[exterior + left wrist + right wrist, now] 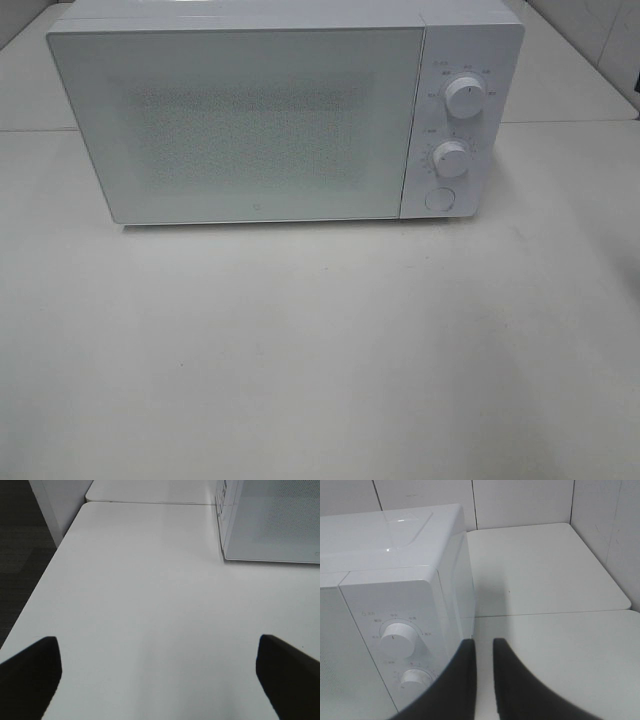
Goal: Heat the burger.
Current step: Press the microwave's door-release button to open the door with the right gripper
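The burger is out of view in every frame. A white microwave (240, 120) stands at the back of the table with its door closed. Neither gripper shows in the exterior high view. My left gripper (160, 680) hovers open over bare table, its dark fingers (35, 670) far apart and empty, with the microwave's corner (270, 520) ahead of it. My right gripper (484, 642) is beside the microwave's control panel (395, 645). Its two fingers are almost together, with only a thin slit and nothing between them.
The panel carries an upper dial (465, 96), a lower dial (452, 159) and a round button (439, 199). The white table (320, 350) stretches in front of the microwave. A tiled wall (520, 500) stands behind, and the table's edge drops to dark floor (20, 555).
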{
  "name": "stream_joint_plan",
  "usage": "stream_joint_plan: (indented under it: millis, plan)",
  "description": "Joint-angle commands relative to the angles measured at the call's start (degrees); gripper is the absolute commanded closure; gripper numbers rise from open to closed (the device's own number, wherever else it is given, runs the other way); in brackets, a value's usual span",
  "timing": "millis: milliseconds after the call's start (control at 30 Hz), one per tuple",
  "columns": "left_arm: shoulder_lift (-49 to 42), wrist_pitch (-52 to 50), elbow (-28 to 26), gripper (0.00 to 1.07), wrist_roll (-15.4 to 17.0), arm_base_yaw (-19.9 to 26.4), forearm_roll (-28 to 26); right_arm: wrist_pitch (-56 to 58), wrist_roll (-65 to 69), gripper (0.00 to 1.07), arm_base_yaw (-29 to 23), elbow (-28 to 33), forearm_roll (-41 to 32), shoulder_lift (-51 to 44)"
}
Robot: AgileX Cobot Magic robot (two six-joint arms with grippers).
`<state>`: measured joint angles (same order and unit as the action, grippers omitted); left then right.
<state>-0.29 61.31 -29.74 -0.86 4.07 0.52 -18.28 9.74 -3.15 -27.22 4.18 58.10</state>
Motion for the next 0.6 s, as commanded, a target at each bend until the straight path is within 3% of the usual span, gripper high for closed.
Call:
stream_joint_plan:
  millis: [33,333,600]
  plan:
    - [-0.86,0.06,0.00,0.09,0.00,0.11,-0.06,-7.10,4.87,1.07,0.23,0.06,0.86,5.10]
    - [-0.86,0.06,0.00,0.09,0.00,0.11,-0.06,-26.47,24.12,1.07,0.11,4.98,0.52,15.18]
    - [-0.86,0.06,0.00,0.09,0.00,0.11,-0.06,-31.86,43.14,1.07,0.11,5.39,0.06,23.78]
